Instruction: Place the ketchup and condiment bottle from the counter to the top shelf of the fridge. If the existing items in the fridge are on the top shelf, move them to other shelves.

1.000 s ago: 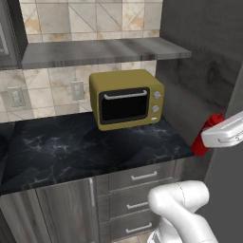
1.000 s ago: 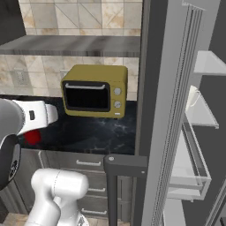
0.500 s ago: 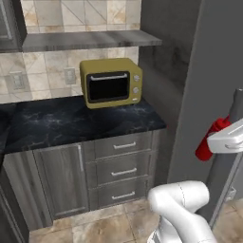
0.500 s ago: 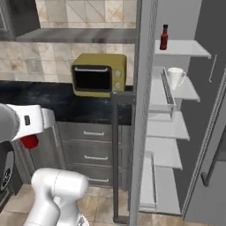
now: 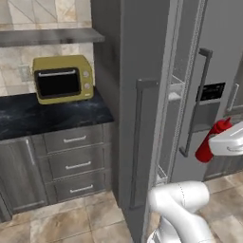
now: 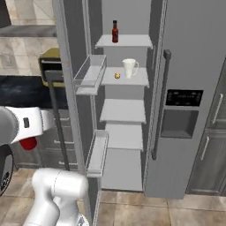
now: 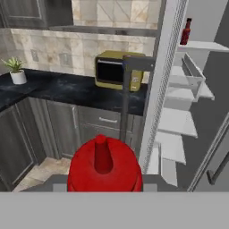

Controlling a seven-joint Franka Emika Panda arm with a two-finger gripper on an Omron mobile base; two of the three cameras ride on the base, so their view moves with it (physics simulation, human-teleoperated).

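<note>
Flat, even rendered light is spread across the kitchen, with no glare seen. Soft shadow is cast under the wall shelf (image 5: 47, 37) and inside the fridge (image 6: 123, 110). Edges are rendered slightly soft and pixelated.

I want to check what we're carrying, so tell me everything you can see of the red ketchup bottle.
The red, glossy plastic ketchup bottle has a round, tall body and a tapered nozzle cap. The robot's gripper carries it in the air, outside the open grey fridge; the fingers themselves are hidden. In the left base view it tilts, its nozzle pointing up and to the right. Nothing else touches it.
</note>
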